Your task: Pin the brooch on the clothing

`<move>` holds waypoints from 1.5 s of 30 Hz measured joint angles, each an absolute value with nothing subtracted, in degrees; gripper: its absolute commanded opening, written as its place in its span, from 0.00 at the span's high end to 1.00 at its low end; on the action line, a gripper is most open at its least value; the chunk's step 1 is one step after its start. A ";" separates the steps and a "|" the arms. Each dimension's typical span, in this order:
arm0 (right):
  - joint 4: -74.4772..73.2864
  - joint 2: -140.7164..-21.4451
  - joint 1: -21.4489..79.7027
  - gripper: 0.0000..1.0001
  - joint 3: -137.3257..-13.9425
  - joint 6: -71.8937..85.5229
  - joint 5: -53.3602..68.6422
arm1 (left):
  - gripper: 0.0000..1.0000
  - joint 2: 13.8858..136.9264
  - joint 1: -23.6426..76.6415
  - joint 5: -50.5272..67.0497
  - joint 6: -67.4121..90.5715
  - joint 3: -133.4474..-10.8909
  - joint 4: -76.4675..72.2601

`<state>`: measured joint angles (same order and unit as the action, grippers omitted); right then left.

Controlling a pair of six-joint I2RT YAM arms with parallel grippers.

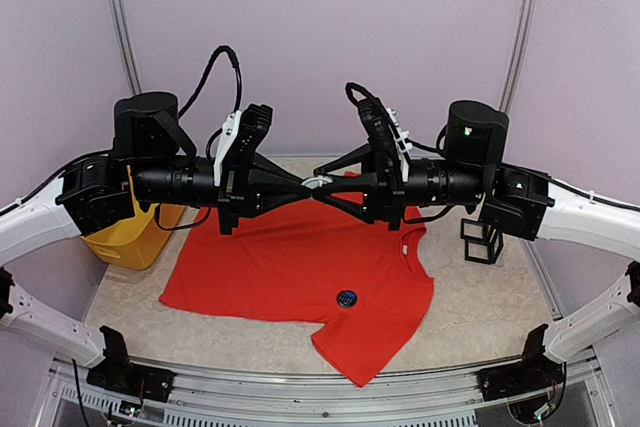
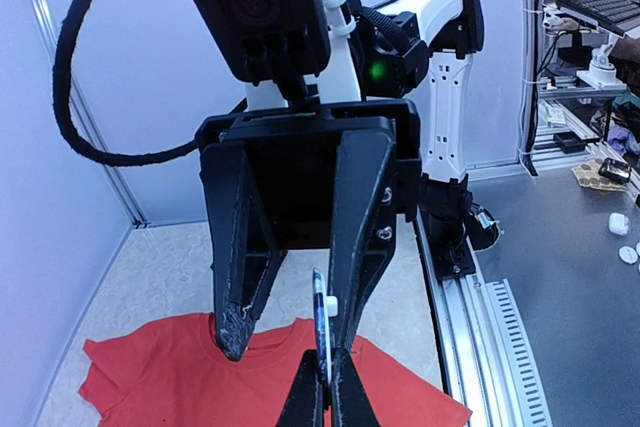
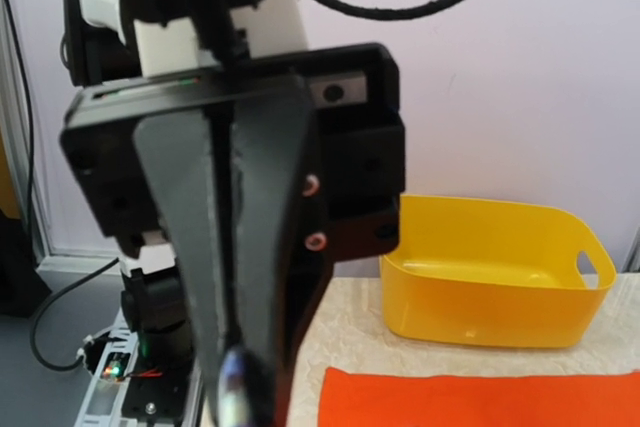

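The red T-shirt (image 1: 280,257) lies flat on the table; it also shows in the left wrist view (image 2: 180,377) and the right wrist view (image 3: 480,397). My left gripper (image 1: 308,185) is shut on the brooch (image 1: 316,182), held in the air above the shirt's body. In the left wrist view the brooch (image 2: 321,332) is a thin disc seen edge-on, standing up from my shut fingertips (image 2: 345,402). My right gripper (image 2: 287,342) is open, its jaws spread around the brooch, one finger close beside it. A blue round badge (image 1: 347,298) lies on the shirt's near part.
A yellow bin (image 1: 135,237) stands at the shirt's left edge, also in the right wrist view (image 3: 490,287). A small black frame stand (image 1: 482,239) is to the right of the shirt. A metal rail (image 1: 320,377) runs along the table's front edge.
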<state>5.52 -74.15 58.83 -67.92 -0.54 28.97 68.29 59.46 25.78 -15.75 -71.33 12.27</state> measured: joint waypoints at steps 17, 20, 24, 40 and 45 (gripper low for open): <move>-3.11 -75.00 58.70 0.37 -71.59 -7.75 37.58 | 1.00 67.83 58.96 25.28 -14.17 -69.52 10.28; -4.60 -73.93 58.70 0.40 -71.16 -8.97 38.92 | 1.00 67.79 57.76 25.30 -13.15 -68.62 9.47; -3.07 -70.28 58.70 0.63 -67.85 -8.56 36.07 | 1.00 67.70 57.60 25.61 -12.49 -68.34 9.39; 2.48 -71.68 58.41 0.88 -67.33 -3.44 28.25 | 1.00 67.42 57.60 26.55 -12.03 -68.34 8.36; 2.81 -72.12 58.39 1.00 -67.33 -3.07 29.43 | 1.00 67.42 57.56 26.24 -11.99 -68.29 8.38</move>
